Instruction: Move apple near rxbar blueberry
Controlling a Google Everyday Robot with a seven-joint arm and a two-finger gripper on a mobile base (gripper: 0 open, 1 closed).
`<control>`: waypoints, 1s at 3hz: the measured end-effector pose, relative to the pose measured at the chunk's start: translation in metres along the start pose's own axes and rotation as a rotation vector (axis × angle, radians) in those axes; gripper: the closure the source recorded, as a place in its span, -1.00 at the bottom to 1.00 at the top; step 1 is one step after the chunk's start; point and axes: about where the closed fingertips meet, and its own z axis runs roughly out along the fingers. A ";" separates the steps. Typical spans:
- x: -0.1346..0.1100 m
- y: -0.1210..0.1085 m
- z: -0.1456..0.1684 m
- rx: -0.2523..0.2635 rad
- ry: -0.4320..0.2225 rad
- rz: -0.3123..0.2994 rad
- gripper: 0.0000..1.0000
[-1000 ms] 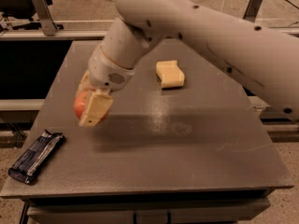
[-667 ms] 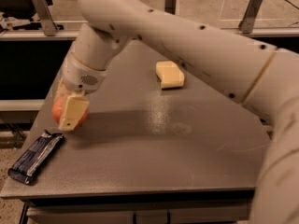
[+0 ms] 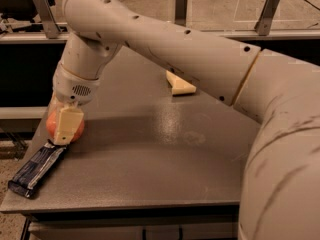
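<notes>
Apple [image 3: 51,125] is low over the near-left part of the table [image 3: 165,179], between the fingers of the opening end effector [image 3: 63,132]; one pale finger [image 3: 66,125] crosses its front. Whether it rests on the surface cannot be told. Nearest the front-left corner lies the rxbar blueberry [image 3: 37,168], set diagonally, its far end just beside the apple. Farther back, a pale yellow block [image 3: 180,86] lies partly behind the arm [image 3: 175,39], which reaches in from the right.

red-orange apple [image 3: 52,125] in the opening gripper [image 3: 65,130], just beside one end of the flat dark-blue rxbar blueberry [image 3: 37,169].
</notes>
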 end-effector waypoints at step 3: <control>0.003 0.010 -0.007 0.027 0.005 0.007 -1.00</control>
